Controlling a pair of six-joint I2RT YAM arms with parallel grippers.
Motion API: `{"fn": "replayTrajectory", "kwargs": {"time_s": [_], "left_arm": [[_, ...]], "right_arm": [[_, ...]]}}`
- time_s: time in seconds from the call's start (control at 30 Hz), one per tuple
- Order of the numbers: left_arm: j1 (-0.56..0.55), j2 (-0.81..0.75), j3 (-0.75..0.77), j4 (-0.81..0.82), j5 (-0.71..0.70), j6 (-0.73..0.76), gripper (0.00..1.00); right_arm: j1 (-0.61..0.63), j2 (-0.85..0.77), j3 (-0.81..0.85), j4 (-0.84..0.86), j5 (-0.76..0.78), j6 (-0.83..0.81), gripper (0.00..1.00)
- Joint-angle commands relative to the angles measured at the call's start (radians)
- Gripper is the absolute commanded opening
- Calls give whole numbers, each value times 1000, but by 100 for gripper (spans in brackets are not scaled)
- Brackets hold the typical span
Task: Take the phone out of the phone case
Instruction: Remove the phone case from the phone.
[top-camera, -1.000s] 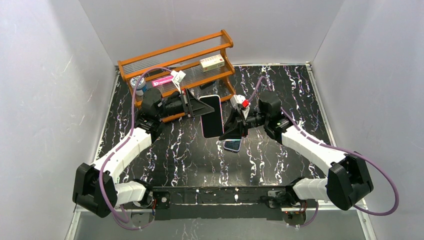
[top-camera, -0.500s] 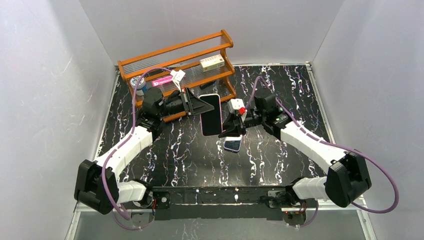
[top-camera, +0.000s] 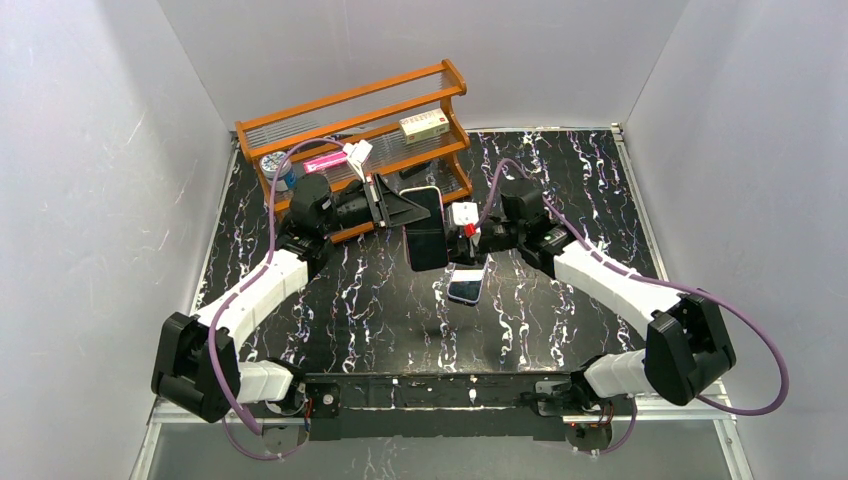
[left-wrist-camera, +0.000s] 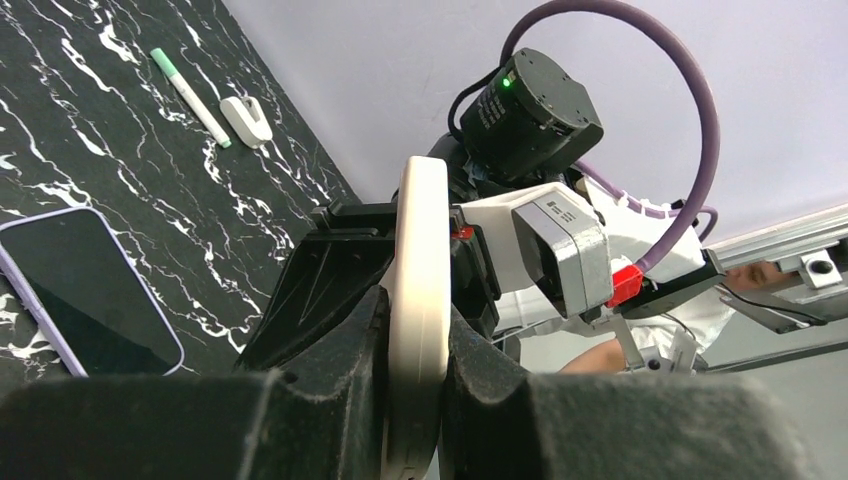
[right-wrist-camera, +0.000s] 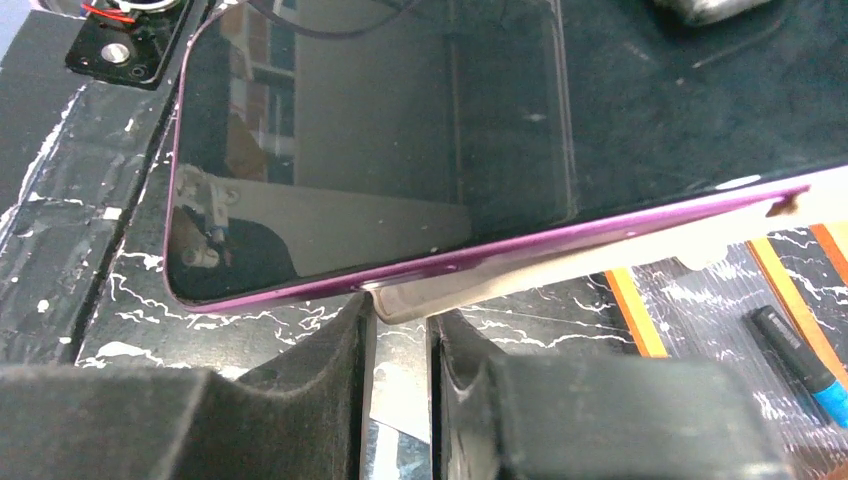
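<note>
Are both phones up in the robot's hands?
No, the left gripper holds only the cased phone up, while the other phone lies flat on the black table.

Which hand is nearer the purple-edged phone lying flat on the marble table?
Right. The right hand sits just beyond the purple-edged phone, raised above the black marble table; the left hand is farther away, up and to its left, gripping the cream-cased phone.

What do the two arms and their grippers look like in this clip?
Both the left arm and right arm have white shells between black joint housings, each trailed by a purple cable. The left gripper and right gripper are black with rough matte fingers. The right wrist carries a grey-white camera block with a red tab.
</note>
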Motion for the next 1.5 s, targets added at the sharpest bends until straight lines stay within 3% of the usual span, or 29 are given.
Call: {"fn": "replayTrajectory", "kwargs": {"time_s": [0.0,0.2,0.5,0.7,0.97,1.17,1.47], "left_arm": [[-39,-15,36,-48,62,-41,0],[-35,-8,33,-48,-36,2,0],[-20,-26,-17,-26,-230,42,0],[-20,-27,-58,63,-271,-8,0],[-20,-29,-84,142,-267,-68,0],[-20,-23,-97,187,-266,-102,0],[-24,-1,-103,237,-253,-135,0]], "right_arm": [[-17,-49,-29,287,98,111,5],[-25,-162,-182,512,187,445,39],[-27,-394,-261,384,440,879,66],[-28,-470,-282,384,436,1162,71],[-27,-421,-312,440,455,1470,68],[-28,-398,-328,444,457,1527,66],[-27,-336,-329,537,400,1573,55]]}}
